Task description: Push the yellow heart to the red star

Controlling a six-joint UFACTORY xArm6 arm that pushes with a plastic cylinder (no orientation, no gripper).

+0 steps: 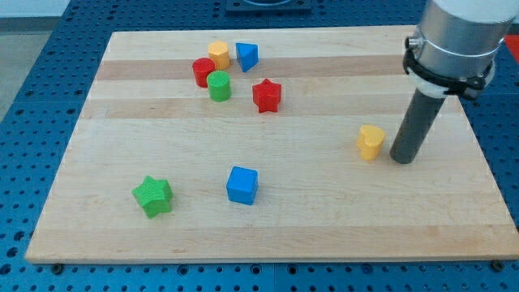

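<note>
The yellow heart (pixel 371 142) lies on the wooden board at the view's right. The red star (pixel 266 95) lies up and to the left of it, near the board's middle top. My tip (pixel 402 159) rests on the board just to the right of the yellow heart, with a small gap between them. The rod rises from it up to the arm's grey wrist at the view's top right.
A yellow hexagon (pixel 219 54), a blue triangular block (pixel 246 56), a red cylinder (pixel 203 71) and a green cylinder (pixel 219 85) cluster left of the red star. A blue cube (pixel 242 184) and a green star (pixel 152 195) lie at the lower left. The board's right edge (pixel 486 174) is near my tip.
</note>
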